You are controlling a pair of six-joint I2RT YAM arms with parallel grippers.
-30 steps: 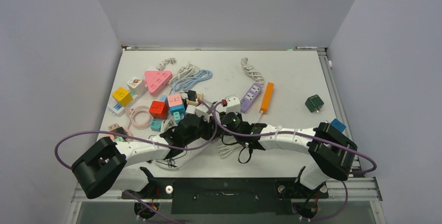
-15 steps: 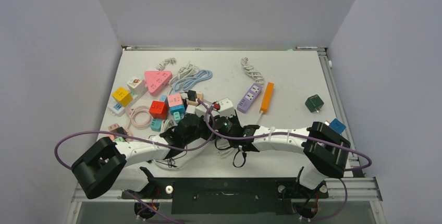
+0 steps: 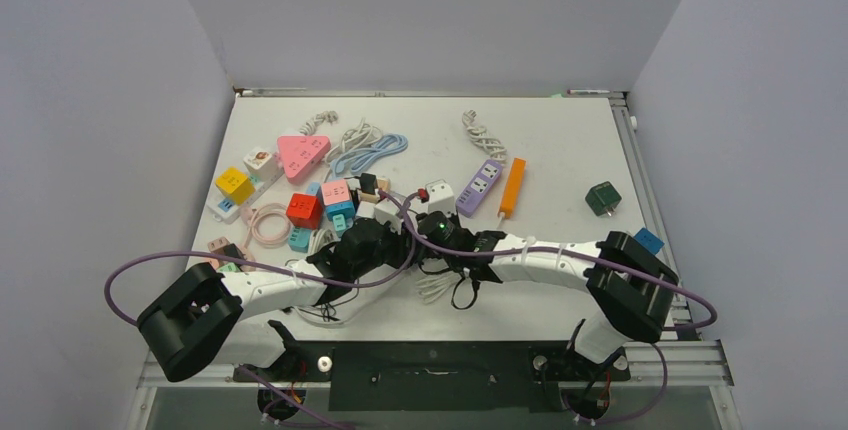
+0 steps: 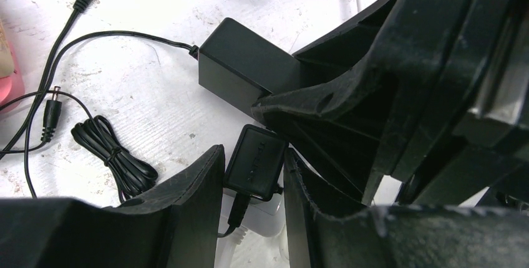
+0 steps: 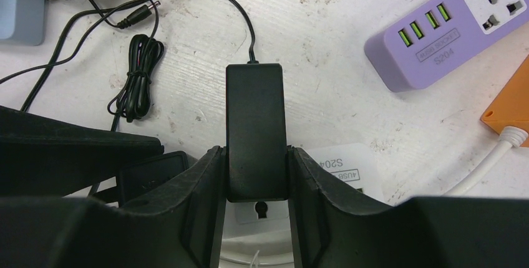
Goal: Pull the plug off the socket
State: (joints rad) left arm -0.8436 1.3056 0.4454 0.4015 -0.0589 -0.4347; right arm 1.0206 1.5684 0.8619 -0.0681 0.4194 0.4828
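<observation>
A white socket strip [image 5: 340, 165] lies on the table under both grippers. A long black adapter plug [image 5: 254, 128] stands in it, and my right gripper [image 5: 254, 149] is shut on that plug's sides. The same plug shows in the left wrist view [image 4: 240, 71]. A small black plug [image 4: 256, 163] sits on the strip's rounded end [image 4: 265, 212]. My left gripper [image 4: 252, 153] is closed around it, with both fingers against its sides. In the top view the two wrists meet at the table's middle front, left gripper [image 3: 392, 238] and right gripper [image 3: 425, 228], and they hide the plugs.
A purple power strip [image 3: 480, 186] and an orange strip [image 3: 512, 187] lie just beyond. Coloured socket cubes, a pink triangle [image 3: 302, 155] and coiled cables crowd the left. A green cube [image 3: 603, 198] and a blue cube [image 3: 648, 240] sit at the right. A bundled black cable [image 4: 115, 156] lies near the left fingers.
My right wrist shifted a little left, then back up and right, and the white cube beyond it shifted with it. The left arm has stayed put.
</observation>
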